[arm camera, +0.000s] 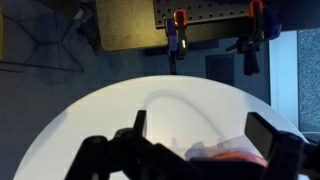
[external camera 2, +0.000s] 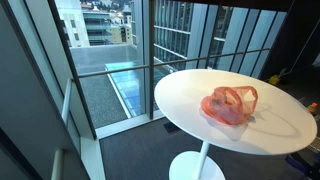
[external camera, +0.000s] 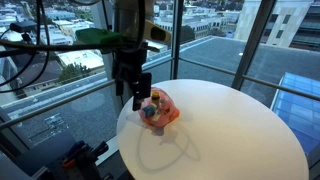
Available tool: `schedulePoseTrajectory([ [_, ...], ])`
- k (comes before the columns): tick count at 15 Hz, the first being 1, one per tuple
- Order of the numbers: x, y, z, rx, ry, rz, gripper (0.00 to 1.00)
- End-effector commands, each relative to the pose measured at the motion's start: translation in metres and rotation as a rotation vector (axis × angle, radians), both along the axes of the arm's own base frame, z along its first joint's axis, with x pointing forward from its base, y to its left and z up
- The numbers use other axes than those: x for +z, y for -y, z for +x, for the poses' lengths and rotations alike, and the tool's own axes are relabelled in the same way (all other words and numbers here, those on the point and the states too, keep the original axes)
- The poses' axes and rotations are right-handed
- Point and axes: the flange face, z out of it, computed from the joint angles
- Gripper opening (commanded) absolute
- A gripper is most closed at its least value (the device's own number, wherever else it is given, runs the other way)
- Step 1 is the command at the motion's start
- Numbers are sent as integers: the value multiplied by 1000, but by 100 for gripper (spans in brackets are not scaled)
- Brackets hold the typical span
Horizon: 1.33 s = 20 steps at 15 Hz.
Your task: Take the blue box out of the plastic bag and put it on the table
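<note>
A pink-red translucent plastic bag [external camera: 160, 110] lies on the round white table [external camera: 230, 130], near its edge. A bluish shape, the blue box [external camera: 149, 114], shows inside the bag. The bag also shows in an exterior view [external camera 2: 230, 105], where I cannot make out the box and the arm is out of frame. My gripper [external camera: 138, 98] hangs well above and to one side of the bag, open and empty. In the wrist view the two fingers [arm camera: 200, 130] stand wide apart over the table, and the top of the bag [arm camera: 228, 152] lies between them at the bottom edge.
The table stands next to floor-to-ceiling windows with a railing [external camera 2: 120, 70]. A dark bench with clamps [arm camera: 200, 25] is on the floor beyond the table edge. The bag's handles [external camera 2: 240, 92] stand up in loops.
</note>
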Motion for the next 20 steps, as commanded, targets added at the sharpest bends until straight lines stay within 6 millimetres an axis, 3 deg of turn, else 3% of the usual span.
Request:
schedulePoseTrajectory([
  [1, 1, 0, 0, 0, 1, 0, 100],
  [4, 1, 0, 0, 0, 2, 0, 100],
  [8, 8, -6, 17, 4, 9, -26, 100],
  [15, 26, -42, 77, 63, 119, -97, 100],
  [20, 5, -65, 115, 53, 170, -114, 100],
])
